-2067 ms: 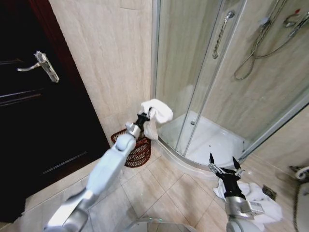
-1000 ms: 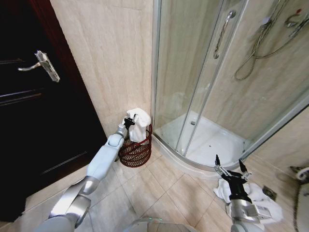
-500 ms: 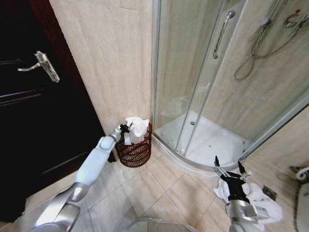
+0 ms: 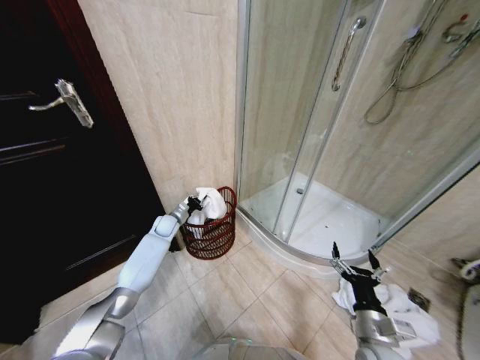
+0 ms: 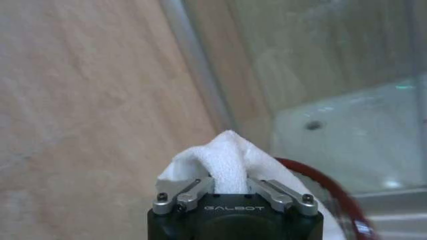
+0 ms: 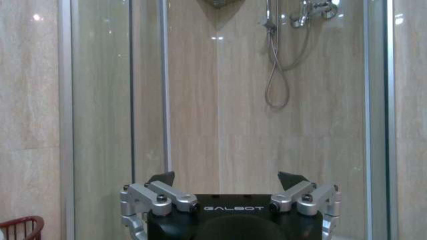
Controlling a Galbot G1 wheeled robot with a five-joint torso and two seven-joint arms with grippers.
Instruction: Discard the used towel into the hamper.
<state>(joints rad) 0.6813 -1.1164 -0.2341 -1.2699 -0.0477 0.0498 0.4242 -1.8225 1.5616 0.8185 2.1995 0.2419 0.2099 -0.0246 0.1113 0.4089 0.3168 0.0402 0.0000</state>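
My left gripper (image 4: pixel 196 202) is pinching the white towel (image 4: pixel 209 203) between its jaws, holding it in the mouth of the hamper (image 4: pixel 214 236); the hamper is standing on the tiled floor against the wall, just beside the shower enclosure (image 4: pixel 322 135); my right gripper (image 4: pixel 352 260) is waiting low, jaws spread wide, above crumpled white cloth (image 4: pixel 405 311).

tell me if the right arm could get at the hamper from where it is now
Probably not without the base moving. The right gripper hovers open near the shower tray, above white cloth on the floor, while the hamper sits far across in the wall corner, where the left gripper is already at its rim holding the towel.
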